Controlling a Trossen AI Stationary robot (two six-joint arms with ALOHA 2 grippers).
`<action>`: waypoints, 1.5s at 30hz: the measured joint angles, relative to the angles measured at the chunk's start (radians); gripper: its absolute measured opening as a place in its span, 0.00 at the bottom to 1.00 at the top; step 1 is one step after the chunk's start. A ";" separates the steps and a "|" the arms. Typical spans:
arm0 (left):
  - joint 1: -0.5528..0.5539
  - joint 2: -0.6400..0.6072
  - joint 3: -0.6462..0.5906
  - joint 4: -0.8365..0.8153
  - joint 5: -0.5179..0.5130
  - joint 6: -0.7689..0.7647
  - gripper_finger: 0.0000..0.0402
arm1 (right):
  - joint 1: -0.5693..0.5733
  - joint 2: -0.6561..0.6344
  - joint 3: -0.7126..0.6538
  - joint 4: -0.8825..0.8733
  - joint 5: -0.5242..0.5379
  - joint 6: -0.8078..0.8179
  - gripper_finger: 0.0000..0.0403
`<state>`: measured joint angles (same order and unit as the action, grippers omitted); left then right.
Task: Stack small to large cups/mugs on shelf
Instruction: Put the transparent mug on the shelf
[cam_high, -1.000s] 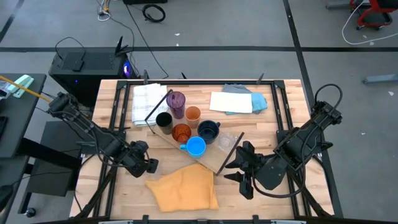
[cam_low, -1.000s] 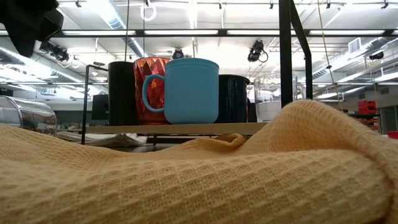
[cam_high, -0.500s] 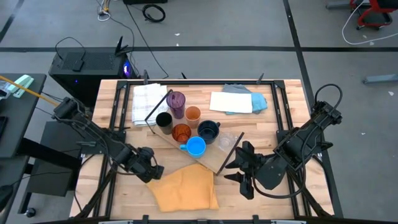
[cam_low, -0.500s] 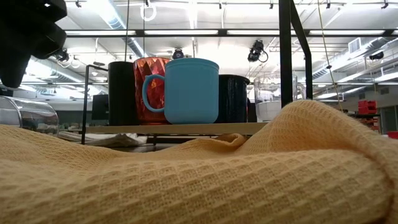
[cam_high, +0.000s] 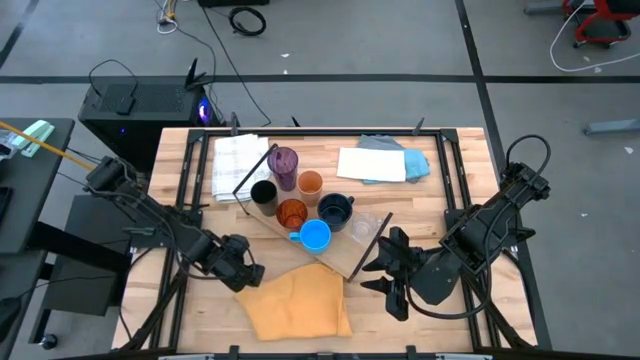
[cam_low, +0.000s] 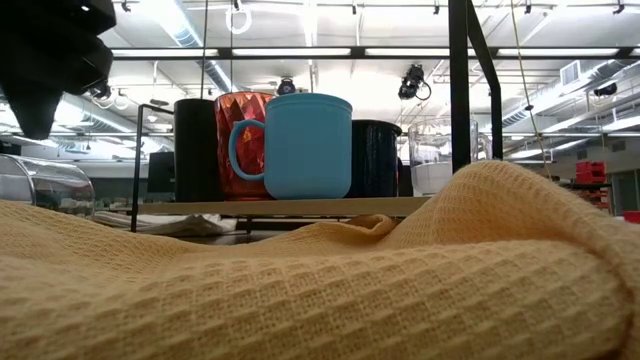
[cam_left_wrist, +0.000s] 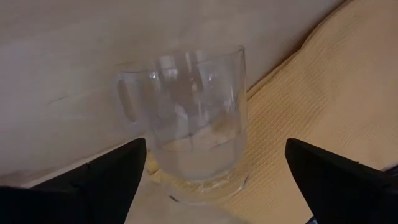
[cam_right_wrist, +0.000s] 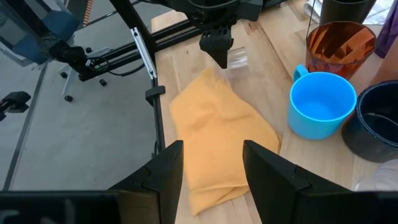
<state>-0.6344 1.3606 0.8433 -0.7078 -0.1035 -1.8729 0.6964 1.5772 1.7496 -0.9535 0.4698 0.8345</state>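
Here the left gripper (cam_left_wrist: 211, 163), jaws open, straddles a clear glass mug (cam_left_wrist: 189, 118) beside the yellow cloth (cam_high: 295, 298) at the bench's near edge; the right gripper (cam_right_wrist: 211, 163) waits open.

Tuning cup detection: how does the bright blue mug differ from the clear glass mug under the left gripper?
Material: the bright blue mug is opaque; the clear glass mug is see-through.
Place: the blue mug stands on the shelf among other cups; the glass mug is off it, at the edge of the yellow cloth.
Approach: the open left gripper frames the glass mug; no gripper is at the blue mug.
Shared: both have a handle.
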 joint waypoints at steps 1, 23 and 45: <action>0.005 0.000 0.000 0.000 0.000 0.000 0.99 | 0.000 0.000 0.000 0.000 0.000 0.000 0.43; 0.036 0.106 -0.001 0.023 0.030 0.027 1.00 | 0.000 0.000 0.000 0.001 0.000 0.003 0.43; 0.036 0.113 -0.001 0.031 0.030 0.060 0.92 | 0.000 0.000 0.000 0.001 0.000 0.001 0.43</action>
<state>-0.5983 1.4734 0.8421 -0.6773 -0.0734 -1.8126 0.6968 1.5772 1.7496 -0.9524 0.4698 0.8356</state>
